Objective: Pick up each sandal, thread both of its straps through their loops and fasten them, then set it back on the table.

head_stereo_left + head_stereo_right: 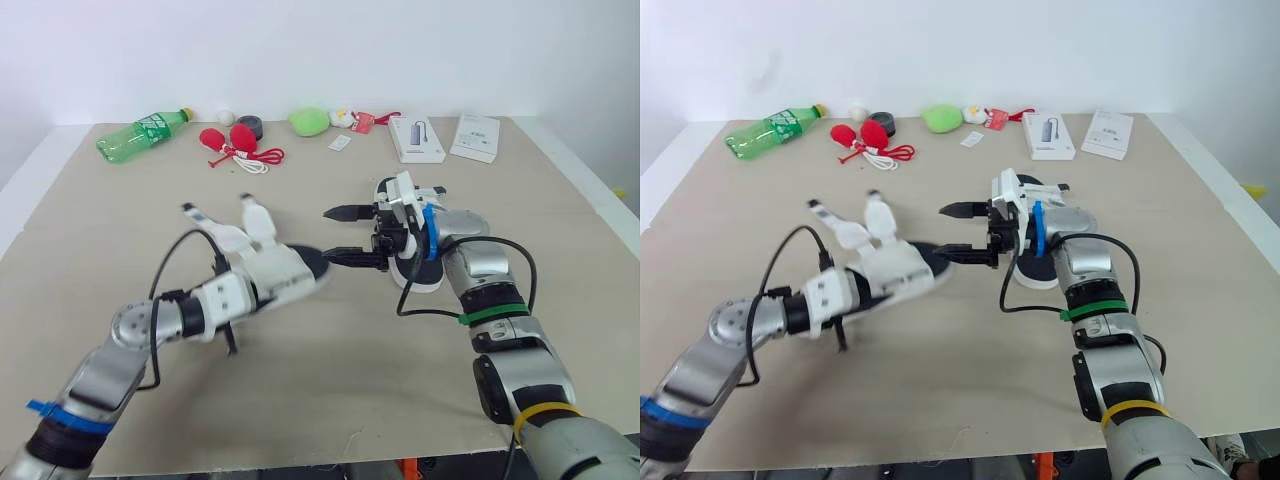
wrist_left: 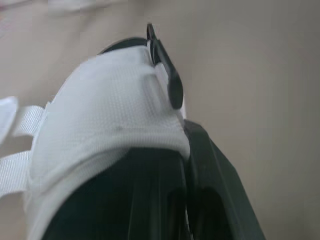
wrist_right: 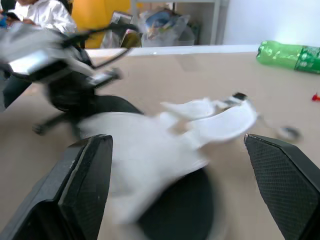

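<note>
My left gripper (image 1: 238, 296) is shut on a white sandal with a black sole (image 1: 283, 268), holding it just above the table (image 1: 330, 390). Its two white straps (image 1: 256, 217) stick up loose. In the left wrist view the sandal's white upper (image 2: 110, 110) lies over my black fingers (image 2: 215, 190). My right gripper (image 1: 340, 236) is open, its fingertips right at the sandal's toe end; the right wrist view shows the sandal (image 3: 150, 155) between its wide-apart fingers (image 3: 82, 190). A second sandal (image 1: 424, 278) lies on the table under my right wrist, mostly hidden.
Along the table's far edge lie a green bottle (image 1: 140, 133), a red item with a cord (image 1: 232, 143), a black round object (image 1: 249, 126), a green lump (image 1: 310, 121) and two white boxes (image 1: 417, 138) (image 1: 475, 137).
</note>
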Controlling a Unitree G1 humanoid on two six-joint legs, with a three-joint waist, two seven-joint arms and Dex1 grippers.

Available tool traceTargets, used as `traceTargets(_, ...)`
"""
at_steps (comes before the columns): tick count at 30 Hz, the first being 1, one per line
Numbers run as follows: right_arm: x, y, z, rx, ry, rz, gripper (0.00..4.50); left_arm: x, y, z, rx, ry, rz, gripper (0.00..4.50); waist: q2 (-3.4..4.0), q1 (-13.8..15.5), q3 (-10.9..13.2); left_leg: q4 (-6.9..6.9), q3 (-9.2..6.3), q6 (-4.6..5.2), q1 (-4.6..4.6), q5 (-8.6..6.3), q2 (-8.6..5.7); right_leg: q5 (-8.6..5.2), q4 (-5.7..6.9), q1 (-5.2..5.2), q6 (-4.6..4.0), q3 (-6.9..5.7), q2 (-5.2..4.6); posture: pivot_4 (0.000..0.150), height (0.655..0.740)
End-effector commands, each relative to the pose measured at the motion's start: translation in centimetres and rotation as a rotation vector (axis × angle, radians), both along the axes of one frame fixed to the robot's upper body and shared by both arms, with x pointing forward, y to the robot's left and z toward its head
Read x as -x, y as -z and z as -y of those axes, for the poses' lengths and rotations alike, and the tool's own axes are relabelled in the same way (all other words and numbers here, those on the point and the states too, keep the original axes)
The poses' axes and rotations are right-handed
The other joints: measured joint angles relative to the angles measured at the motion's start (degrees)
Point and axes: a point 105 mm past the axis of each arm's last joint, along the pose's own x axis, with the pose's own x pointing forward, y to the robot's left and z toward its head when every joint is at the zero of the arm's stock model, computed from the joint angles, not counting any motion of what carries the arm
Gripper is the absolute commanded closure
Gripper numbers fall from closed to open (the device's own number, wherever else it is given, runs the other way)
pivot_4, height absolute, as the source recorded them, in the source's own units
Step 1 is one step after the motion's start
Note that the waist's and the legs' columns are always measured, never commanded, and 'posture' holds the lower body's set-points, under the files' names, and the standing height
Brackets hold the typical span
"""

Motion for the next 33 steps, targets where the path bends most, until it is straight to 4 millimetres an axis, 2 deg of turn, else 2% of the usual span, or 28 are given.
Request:
traceTargets(1,0.7,-1.2,0.3,-0.023,-0.024,0.046,0.00,1.8,-0.4,0.7,-0.054,0.160,0.078,4.47,0.00,-0.1,0.0,0.03,0.03,0.01,0.01,0.01,0.01,-0.02,0.00,-0.01,-0.13,0.01,0.00,0.150,0.7400)
traceTargets(6,1.4,-0.8,1.0,-0.014,-0.016,0.036,0.00,2.3,0.9,0.4,-0.121,0.240,0.109,4.47,-0.01,-0.2,0.0,0.08,0.12,0.03,0.05,0.02,0.02,0.02,0.00,0.02,-0.12,0.08,-0.01,0.150,0.7400)
traceTargets(16,3.9,0.7,2.7,0.013,-0.010,-0.009,0.00,3.1,1.6,0.6,-0.123,0.305,0.128,4.47,-0.01,-0.1,0.0,0.08,0.12,0.13,0.05,-0.04,0.03,-0.06,0.01,0.04,-0.07,0.11,-0.01,0.150,0.7400)
traceTargets(24,5.0,2.0,3.2,0.045,-0.042,-0.013,0.00,3.1,2.2,0.5,-0.125,0.298,0.117,4.47,-0.03,-0.1,0.0,0.11,0.16,0.13,0.14,-0.04,0.04,-0.03,0.01,0.10,-0.10,0.13,-0.01,0.150,0.7400)
traceTargets(27,5.0,2.5,3.5,0.062,-0.046,-0.002,0.00,3.0,2.4,0.0,-0.127,0.249,0.052,4.47,-0.03,-0.1,0.0,0.11,0.17,0.13,0.15,-0.04,0.04,-0.03,0.01,0.11,-0.09,0.14,-0.01,0.150,0.7400)
traceTargets(28,5.0,2.5,3.6,0.063,-0.046,-0.002,0.00,2.9,2.3,-0.1,-0.120,0.237,0.046,4.02,-0.03,-0.1,0.0,0.12,0.17,0.13,0.15,-0.04,0.04,-0.03,0.02,0.11,-0.09,0.14,-0.01,0.150,0.7400)
traceTargets(30,5.1,2.6,3.7,0.065,-0.047,-0.002,0.00,3.4,1.8,-0.3,-0.102,0.245,0.030,3.77,-0.03,-0.2,0.0,0.12,0.17,0.13,0.17,-0.04,0.04,-0.03,0.02,0.12,-0.09,0.14,-0.01,0.150,0.7400)
traceTargets(32,5.1,2.7,3.8,0.070,-0.053,0.000,0.00,3.9,1.1,-0.4,-0.070,0.243,-0.010,2.91,-0.03,-0.2,0.0,0.12,0.17,0.13,0.17,-0.04,0.07,-0.02,0.03,0.11,-0.10,0.14,0.00,0.150,0.7400)
traceTargets(33,5.2,2.8,3.8,0.073,-0.057,0.000,0.00,4.1,0.7,-0.7,-0.066,0.230,-0.044,2.83,-0.03,-0.2,0.0,0.12,0.17,0.13,0.17,-0.04,0.08,-0.02,0.03,0.11,-0.10,0.14,0.00,0.150,0.7400)
